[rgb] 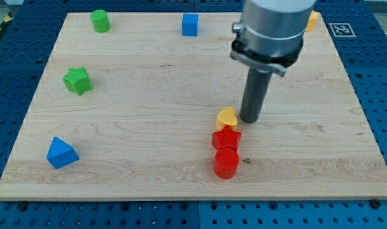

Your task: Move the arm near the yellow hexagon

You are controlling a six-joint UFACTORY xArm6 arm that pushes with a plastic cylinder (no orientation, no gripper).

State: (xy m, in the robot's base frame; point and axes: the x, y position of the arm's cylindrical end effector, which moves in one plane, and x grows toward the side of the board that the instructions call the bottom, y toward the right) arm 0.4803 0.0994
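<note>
The yellow hexagon (pixel 312 19) sits at the table's (pixel 149 114) far edge, toward 1 o'clock on the board. Only a sliver of it shows beside the arm's grey body, so I take its shape from the task rather than from sight.

My tip (pixel 251 119) rests on the table well apart from it, near the board's middle. I carry no hand, only a bare rod, so nothing is grasped or released.

What the move turns on: from my tip the hexagon lies at about 1 o'clock, up and to the view's right, with bare wood between as far as the arm lets me see.

Just beside my tip at 9 o'clock is a yellow heart (pixel 226 117), touching or nearly so; it is the wrong yellow block. Below it, in a line toward 6 o'clock, are a red star (pixel 226 137) and a red block (pixel 226 163). Heading to 1 o'clock should leave all three undisturbed.

Farther off are a blue cube (pixel 190 24) at 11 o'clock and a green star (pixel 77 81) at 9 o'clock.
</note>
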